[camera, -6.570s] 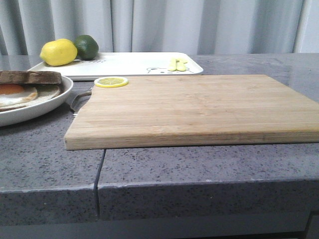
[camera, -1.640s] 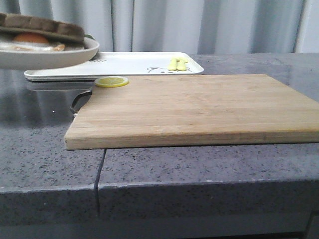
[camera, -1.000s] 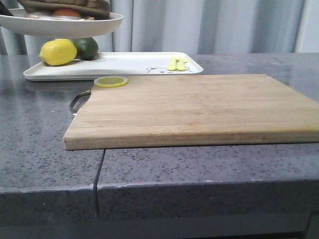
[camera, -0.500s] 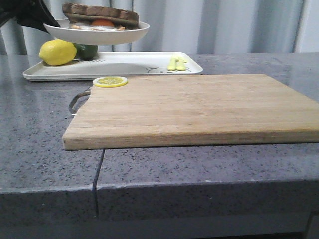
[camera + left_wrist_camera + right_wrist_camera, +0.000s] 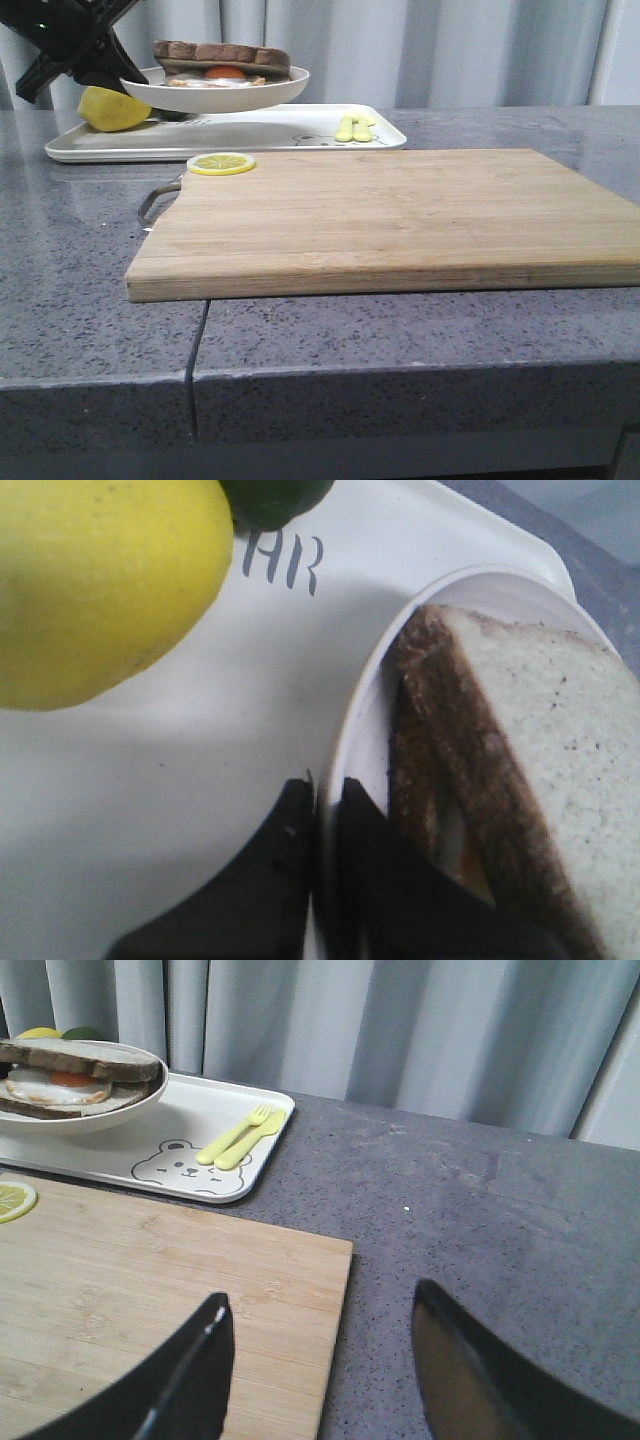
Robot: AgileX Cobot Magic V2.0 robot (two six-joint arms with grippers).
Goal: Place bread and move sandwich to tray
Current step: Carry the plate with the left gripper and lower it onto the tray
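- The left claw point(image 5: 318, 800) is pinched on the rim of the plate point(image 5: 215, 95), one finger above and one below. An edge grip like that carries the whole dish without touching the food.
- The sandwich point(image 5: 222, 62) rides on the plate, top slice over the egg. The plate hangs just above the tray point(image 5: 290, 128), clear of its surface, so I judge the set-down is close.
- It hovers beside the lemon point(image 5: 108, 108), over the bare middle, away from the little fork and spoon point(image 5: 240, 1136) near the bear print.
- The right claw point(image 5: 320, 1360) is partly open and empty, low over the board point(image 5: 400, 215) and desk point(image 5: 500, 1210), out of the way.
- A lemon slice point(image 5: 221, 164) lies on the board's far corner.
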